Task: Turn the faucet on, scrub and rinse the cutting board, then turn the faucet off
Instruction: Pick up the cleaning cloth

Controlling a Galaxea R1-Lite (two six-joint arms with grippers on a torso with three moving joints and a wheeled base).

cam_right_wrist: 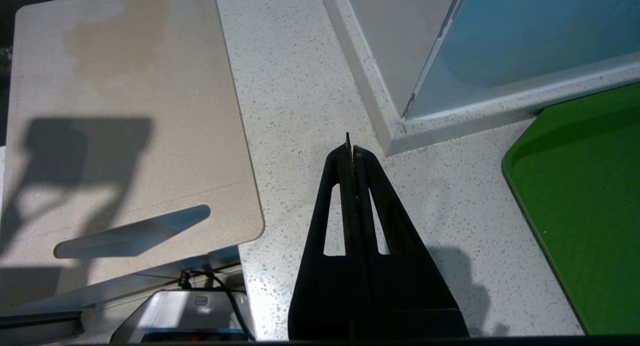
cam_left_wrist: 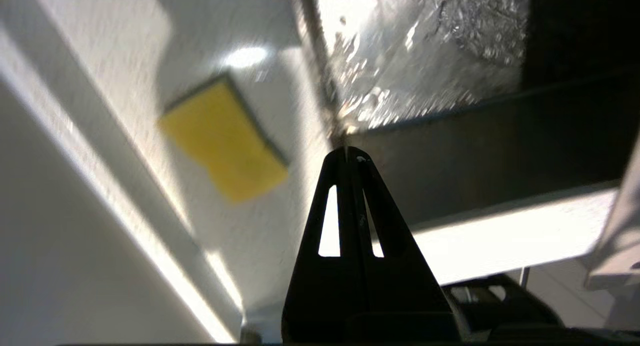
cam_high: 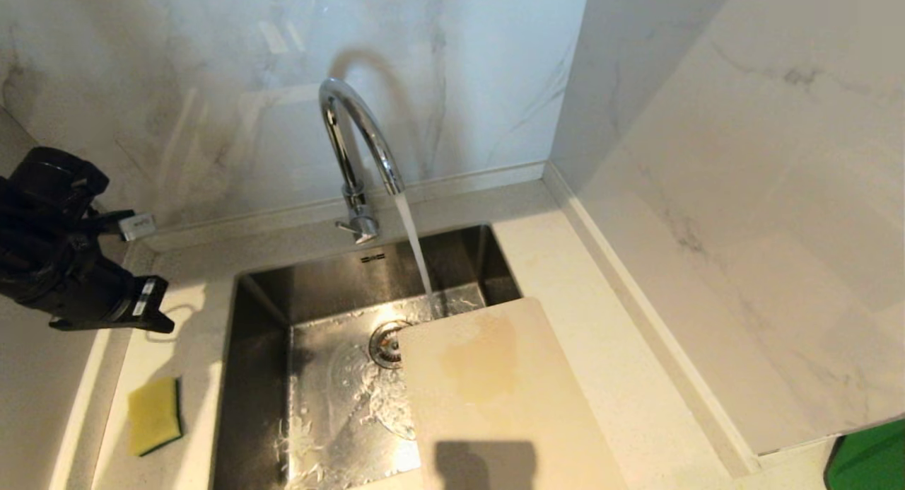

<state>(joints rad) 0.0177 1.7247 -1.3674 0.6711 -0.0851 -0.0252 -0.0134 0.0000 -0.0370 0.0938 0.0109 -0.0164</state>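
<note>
Water streams from the chrome faucet (cam_high: pixel 353 136) into the steel sink (cam_high: pixel 318 285). The cream cutting board (cam_high: pixel 495 391) has a tan stain and lies flat over the sink's right front part, reaching onto the counter. Its slot handle (cam_right_wrist: pixel 132 231) is at the near end. My left arm (cam_high: pixel 71 264) hangs over the counter left of the sink. In its wrist view my left gripper (cam_left_wrist: pixel 346 151) is shut and empty above the sink's corner, with the yellow sponge (cam_left_wrist: pixel 225 141) beside it. My right gripper (cam_right_wrist: pixel 350 149) is shut and empty over the counter to the right of the board (cam_right_wrist: pixel 125 111).
The yellow-and-green sponge (cam_high: pixel 154 415) lies on the counter left of the sink. A green tray (cam_high: pixel 870 458) sits at the near right. Marble walls close the back and right side of the speckled counter (cam_high: pixel 601 320).
</note>
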